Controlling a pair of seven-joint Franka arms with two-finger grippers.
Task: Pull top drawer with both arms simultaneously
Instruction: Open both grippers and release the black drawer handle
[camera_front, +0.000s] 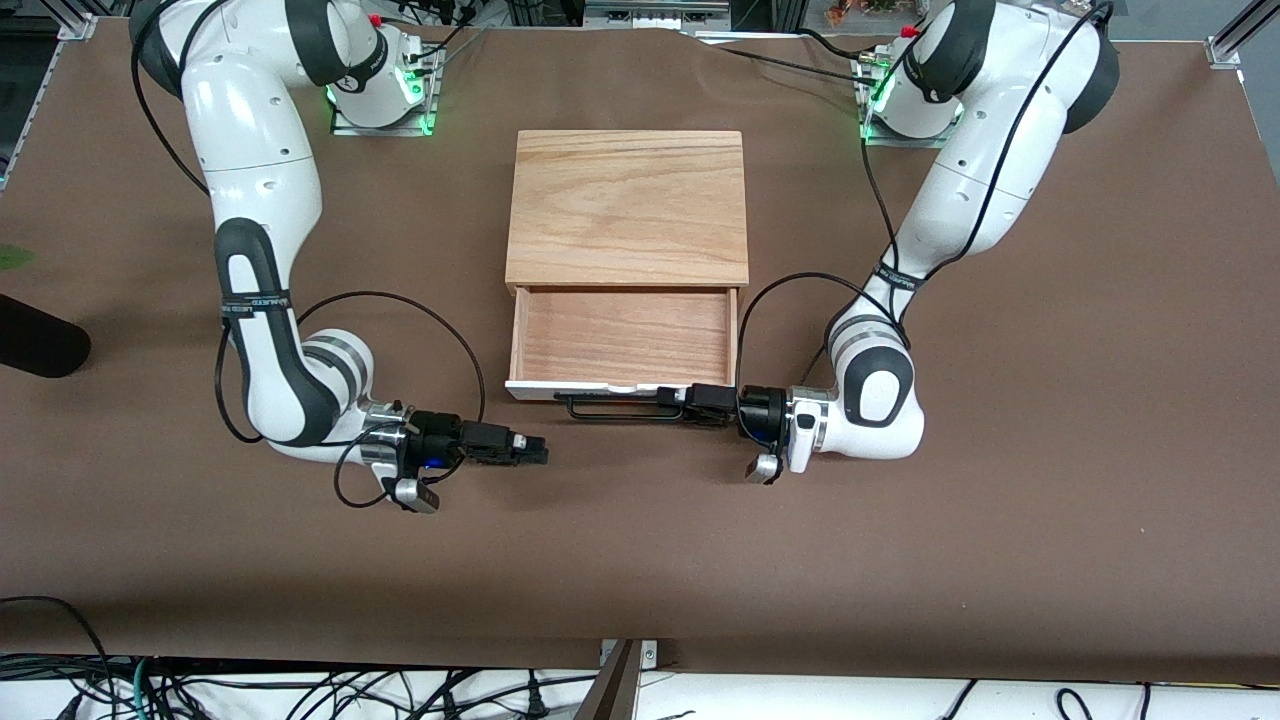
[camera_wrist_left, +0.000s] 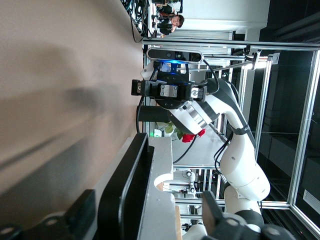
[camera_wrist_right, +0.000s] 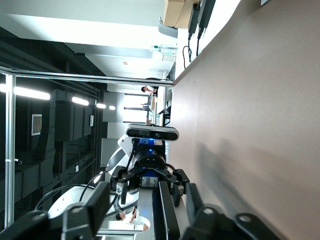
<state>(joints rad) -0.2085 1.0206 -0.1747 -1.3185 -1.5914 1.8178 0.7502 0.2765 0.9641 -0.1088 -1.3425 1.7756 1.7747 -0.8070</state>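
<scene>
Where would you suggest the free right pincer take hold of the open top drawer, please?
Probably on the black bar handle, at its free end toward the right arm, coming in level along the white front; the left pincer is at the bar's opposite end.
</scene>
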